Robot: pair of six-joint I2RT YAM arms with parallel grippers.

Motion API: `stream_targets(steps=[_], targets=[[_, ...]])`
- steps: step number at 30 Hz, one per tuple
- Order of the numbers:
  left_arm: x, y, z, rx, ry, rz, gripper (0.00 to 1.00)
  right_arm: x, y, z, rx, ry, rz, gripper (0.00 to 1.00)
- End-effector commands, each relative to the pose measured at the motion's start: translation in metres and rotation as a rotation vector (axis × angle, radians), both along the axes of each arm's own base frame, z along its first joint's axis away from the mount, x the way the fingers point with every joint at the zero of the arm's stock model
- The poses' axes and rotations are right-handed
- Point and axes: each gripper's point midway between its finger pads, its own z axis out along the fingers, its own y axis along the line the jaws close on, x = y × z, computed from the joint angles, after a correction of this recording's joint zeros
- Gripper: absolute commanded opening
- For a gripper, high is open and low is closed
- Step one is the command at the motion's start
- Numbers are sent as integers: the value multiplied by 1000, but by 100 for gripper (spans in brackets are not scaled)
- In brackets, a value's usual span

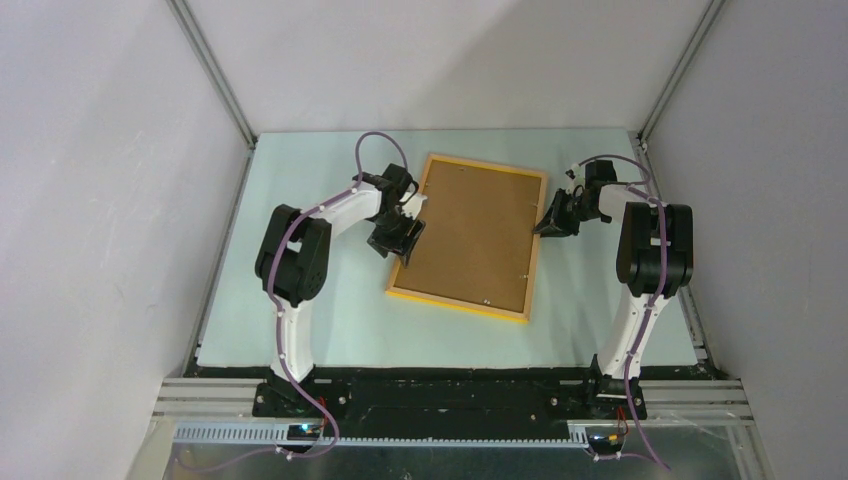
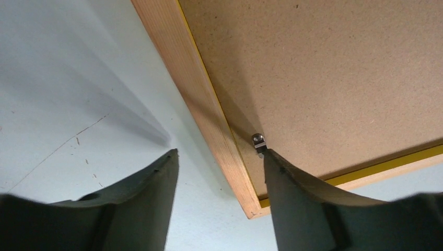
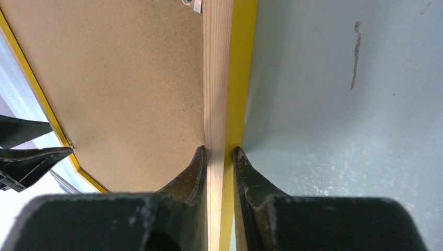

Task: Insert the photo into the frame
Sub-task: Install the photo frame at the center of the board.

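The frame (image 1: 458, 306) lies on the table with its back up, thin yellow-orange rails around a plain brown backing board (image 1: 475, 235). The photo is hidden. My right gripper (image 1: 548, 225) is shut on the frame's right rail (image 3: 217, 68), one finger on the board side and one on the outer side (image 3: 218, 149). My left gripper (image 1: 400, 240) stands open astride the left rail (image 2: 198, 89) near its front corner (image 2: 220, 152). Its right fingertip rests by a small metal clip (image 2: 258, 141) on the board. Its left finger hangs over bare table.
The pale table top (image 1: 300, 320) runs between grey side walls with metal corner posts. My left fingers (image 3: 26, 151) show across the board in the right wrist view. A second metal clip (image 3: 192, 4) sits near the right rail.
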Motion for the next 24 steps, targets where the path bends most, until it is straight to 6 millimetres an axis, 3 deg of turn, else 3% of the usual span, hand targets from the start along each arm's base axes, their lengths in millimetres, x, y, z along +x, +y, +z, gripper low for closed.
stream_targets(steps=[1, 8, 15, 24], targets=[[-1, -7, 4, -23, -9, -1, 68, -2, 8, 6, 55, 8, 35, 0], [-5, -13, 8, -51, 0, 5, 70, -3, 8, 4, 56, 13, 38, 0], [-8, -16, -1, 20, -17, -11, 73, -3, 9, 6, 59, 11, 41, 0], [-3, -3, -10, 106, -45, 0, 61, -5, 10, 6, 68, 12, 46, 0]])
